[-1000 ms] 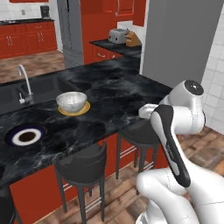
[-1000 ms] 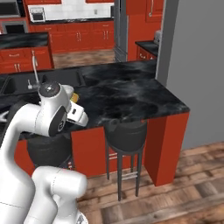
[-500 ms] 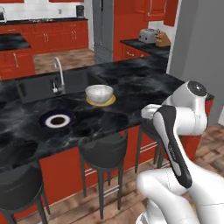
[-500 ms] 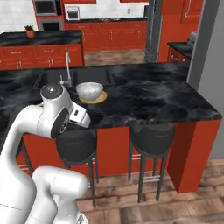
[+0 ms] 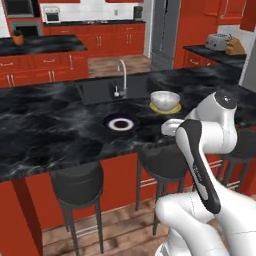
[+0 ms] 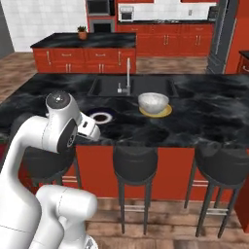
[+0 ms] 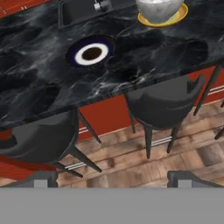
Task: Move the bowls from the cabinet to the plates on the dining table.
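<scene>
Hand view looks down over the dining table [image 7: 39,94]: the grey bowl [image 7: 158,8] already sits on the yellow plate [image 7: 168,19], the blue-rimmed plate [image 7: 91,54] is bare. The gripper [image 7: 113,178] is spread and carries nothing. Likely next: return to the cabinet for the brown bowl, steering around the stools [image 7: 164,103] along the table's edge.
</scene>
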Robot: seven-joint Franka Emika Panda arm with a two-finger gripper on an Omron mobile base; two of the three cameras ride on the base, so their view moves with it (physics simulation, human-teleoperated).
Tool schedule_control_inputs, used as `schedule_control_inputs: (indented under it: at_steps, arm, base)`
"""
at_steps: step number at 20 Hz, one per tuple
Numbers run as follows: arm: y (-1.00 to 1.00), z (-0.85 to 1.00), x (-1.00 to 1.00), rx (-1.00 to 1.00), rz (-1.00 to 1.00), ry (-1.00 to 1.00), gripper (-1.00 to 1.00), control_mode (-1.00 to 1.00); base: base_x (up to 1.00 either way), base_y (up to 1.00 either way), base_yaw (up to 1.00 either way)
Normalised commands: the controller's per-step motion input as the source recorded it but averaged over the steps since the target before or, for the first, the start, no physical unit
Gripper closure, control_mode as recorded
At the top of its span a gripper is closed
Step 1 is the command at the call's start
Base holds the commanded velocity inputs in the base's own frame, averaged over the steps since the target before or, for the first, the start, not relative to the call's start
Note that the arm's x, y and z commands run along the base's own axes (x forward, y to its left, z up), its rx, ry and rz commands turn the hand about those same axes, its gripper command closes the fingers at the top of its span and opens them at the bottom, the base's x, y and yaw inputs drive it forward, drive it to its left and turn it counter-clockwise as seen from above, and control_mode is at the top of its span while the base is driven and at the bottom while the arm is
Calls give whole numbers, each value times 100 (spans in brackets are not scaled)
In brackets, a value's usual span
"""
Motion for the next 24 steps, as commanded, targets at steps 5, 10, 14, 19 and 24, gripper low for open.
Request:
schedule_control_inputs:
  at_steps: [5, 10, 14, 19, 24]
  arm:
    - [0, 0, 0, 0, 0, 0, -100, 100]
    - [0, 0, 0, 0, 0, 0, -100, 100]
    - [0, 0, 0, 0, 0, 0, -100, 100]
    - [0, 0, 0, 0, 0, 0, -100, 100]
    - [0, 0, 0, 0, 0, 0, -100, 100]
  base:
    - [-11, 90, 21]
    - [-17, 99, 14]
    - [-1, 99, 11]
    - [3, 100, 10]
    - [18, 100, 9]
